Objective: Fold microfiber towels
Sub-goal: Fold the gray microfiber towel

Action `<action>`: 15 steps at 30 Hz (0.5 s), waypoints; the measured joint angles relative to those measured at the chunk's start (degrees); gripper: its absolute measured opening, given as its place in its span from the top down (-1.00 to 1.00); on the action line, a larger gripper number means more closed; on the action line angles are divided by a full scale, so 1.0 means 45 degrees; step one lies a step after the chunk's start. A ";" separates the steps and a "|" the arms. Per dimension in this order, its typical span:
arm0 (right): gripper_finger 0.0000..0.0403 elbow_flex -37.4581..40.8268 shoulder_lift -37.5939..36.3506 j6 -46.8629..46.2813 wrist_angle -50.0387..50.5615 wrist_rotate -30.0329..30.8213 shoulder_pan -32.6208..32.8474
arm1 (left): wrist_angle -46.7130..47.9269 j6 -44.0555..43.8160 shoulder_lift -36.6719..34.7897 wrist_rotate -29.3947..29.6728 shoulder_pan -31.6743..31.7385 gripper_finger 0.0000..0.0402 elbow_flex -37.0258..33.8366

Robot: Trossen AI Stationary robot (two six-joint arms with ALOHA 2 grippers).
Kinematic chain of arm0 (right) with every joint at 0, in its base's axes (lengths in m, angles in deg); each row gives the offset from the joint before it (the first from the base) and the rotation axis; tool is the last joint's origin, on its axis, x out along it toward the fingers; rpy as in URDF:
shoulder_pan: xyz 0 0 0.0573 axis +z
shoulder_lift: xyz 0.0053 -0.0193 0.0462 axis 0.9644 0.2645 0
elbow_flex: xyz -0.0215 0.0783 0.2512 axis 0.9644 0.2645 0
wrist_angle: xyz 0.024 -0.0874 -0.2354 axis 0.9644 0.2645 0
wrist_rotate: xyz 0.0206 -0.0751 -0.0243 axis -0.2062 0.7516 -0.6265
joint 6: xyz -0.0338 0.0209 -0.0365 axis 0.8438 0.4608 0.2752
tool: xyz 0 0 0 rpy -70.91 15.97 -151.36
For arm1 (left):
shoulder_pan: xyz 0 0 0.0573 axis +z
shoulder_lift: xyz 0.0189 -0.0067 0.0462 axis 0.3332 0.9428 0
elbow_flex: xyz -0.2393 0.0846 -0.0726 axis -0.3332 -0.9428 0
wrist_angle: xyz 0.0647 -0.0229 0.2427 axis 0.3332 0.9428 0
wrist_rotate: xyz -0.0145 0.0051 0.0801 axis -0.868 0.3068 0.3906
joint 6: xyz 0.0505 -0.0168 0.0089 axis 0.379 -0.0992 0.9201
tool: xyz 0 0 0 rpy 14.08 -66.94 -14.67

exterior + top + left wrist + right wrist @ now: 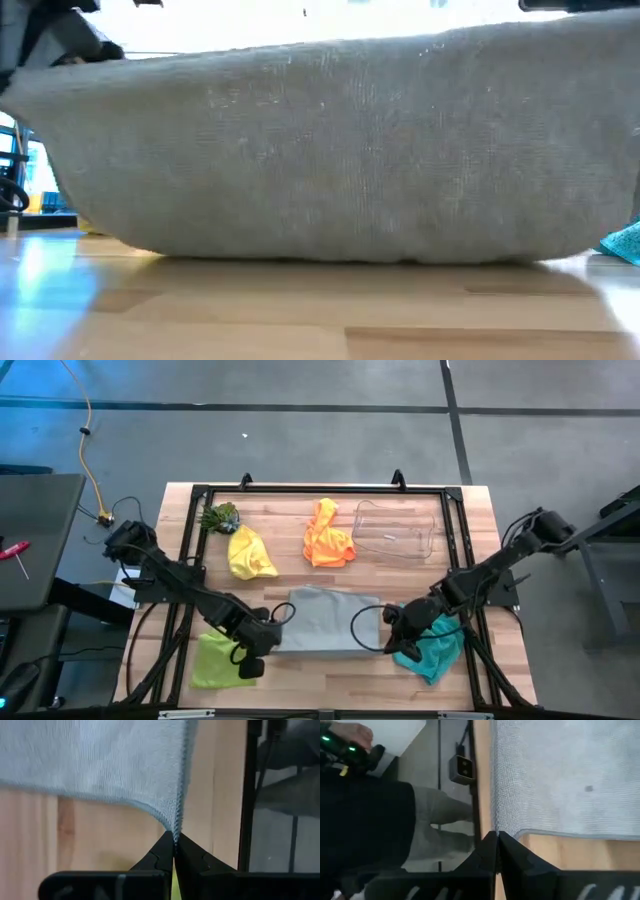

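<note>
Both my arms are dark, near-black, built of chunky jointed segments. Black cables loop off each one beside the wrist. Left gripper [174, 842]: two matte black fingers [161, 856], angular, tapering to points, with small notches on the inner edges, on a flat black crossbar. Right gripper [497, 839]: same black tapered fingers [512, 852] and bar.

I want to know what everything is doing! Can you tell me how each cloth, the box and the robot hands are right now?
grey towel: spread out, a near corner pinched by each gripper.
left gripper: shut on a grey towel corner.
right gripper: shut on the other corner.
yellow towel: crumpled.
orange towel: crumpled.
lime green towel: lying loose, unfolded.
teal towel: bunched, partly under the right arm.
clear bin: empty, upright.
</note>
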 joint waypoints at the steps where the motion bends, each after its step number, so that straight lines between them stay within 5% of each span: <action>1: 1.00 0.0001 -0.0100 0.0115 0.0107 -0.0033 -0.0204 | 0.0113 0.0397 -0.0003 0.0025 0.0173 1.00 -0.0013; 15: 1.00 0.0015 -0.0558 0.0908 0.3665 0.2327 -0.2807 | 0.1143 0.5307 -0.0100 0.1382 0.4650 1.00 -0.0038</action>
